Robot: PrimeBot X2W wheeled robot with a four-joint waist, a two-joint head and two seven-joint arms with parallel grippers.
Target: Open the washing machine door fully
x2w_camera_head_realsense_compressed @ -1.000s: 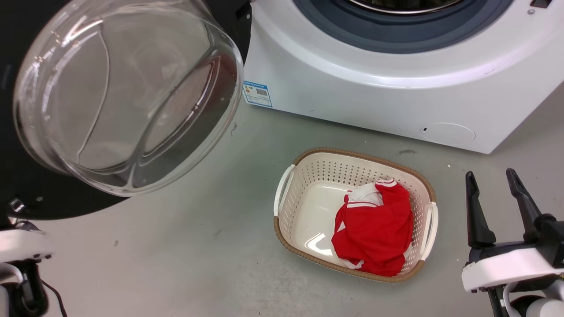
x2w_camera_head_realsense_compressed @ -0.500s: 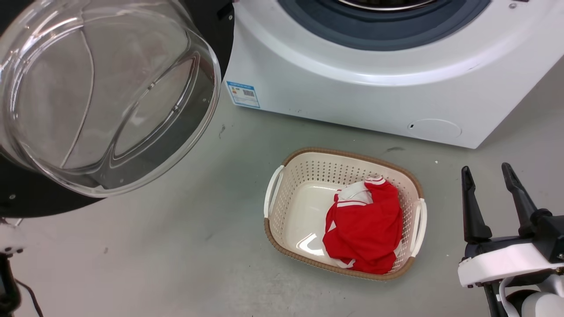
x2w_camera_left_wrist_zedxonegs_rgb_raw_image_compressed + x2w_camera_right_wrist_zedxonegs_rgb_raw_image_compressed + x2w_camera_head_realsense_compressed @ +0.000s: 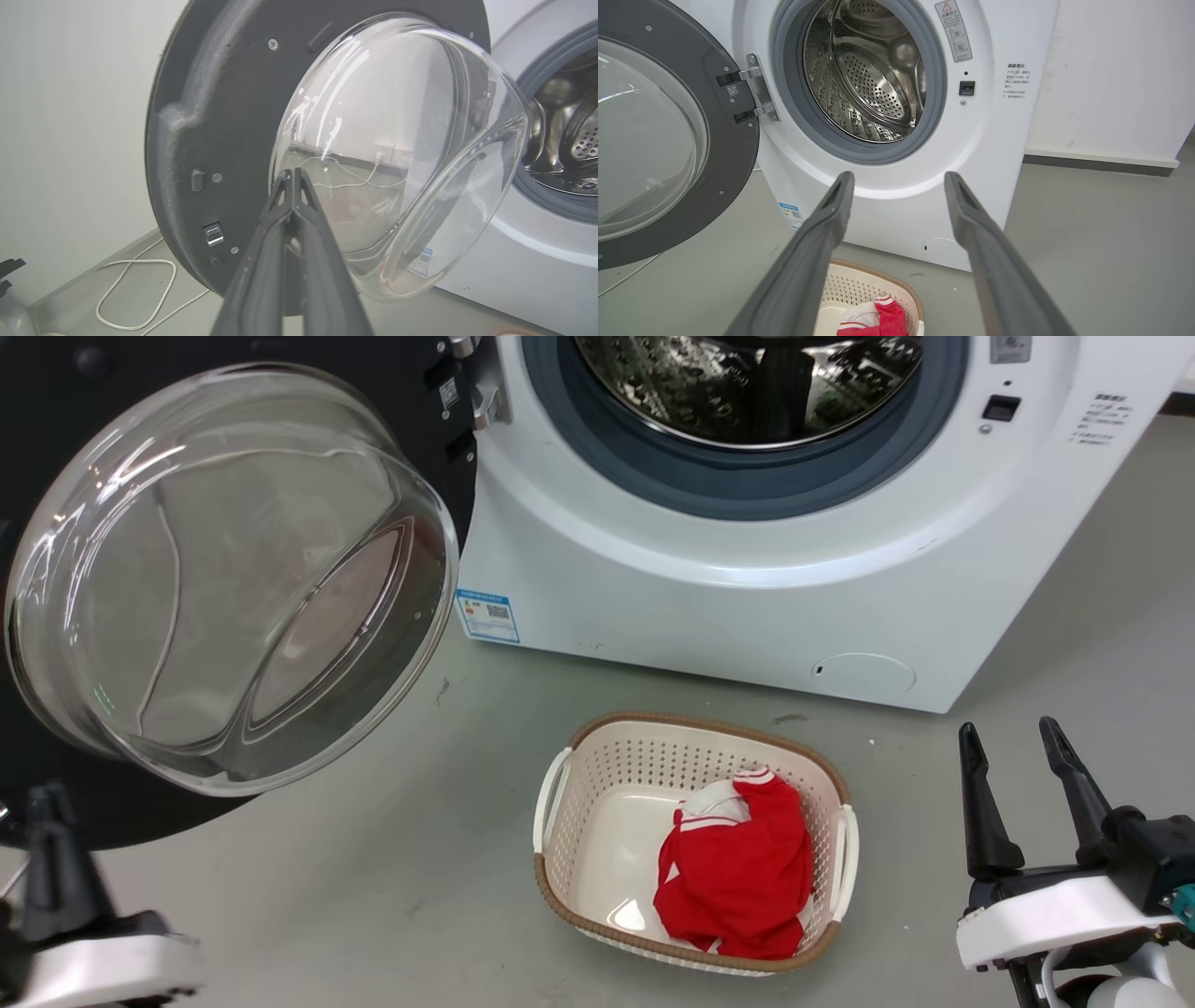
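Nothing is sharp enough to read from here. On the washing machine (image 3: 896,219), around the drum opening (image 3: 866,70): a pale sticker (image 3: 953,31) with a red warning triangle at one o'clock, tiny dark print (image 3: 1016,83) at three, and a blue label (image 3: 486,615) with a QR code at seven. The washing machine door (image 3: 733,154) carries a small white code sticker (image 3: 733,91).

Grey floor (image 3: 373,896) bears washing machine (image 3: 709,607), cream basket (image 3: 607,775) and white cable (image 3: 140,260)
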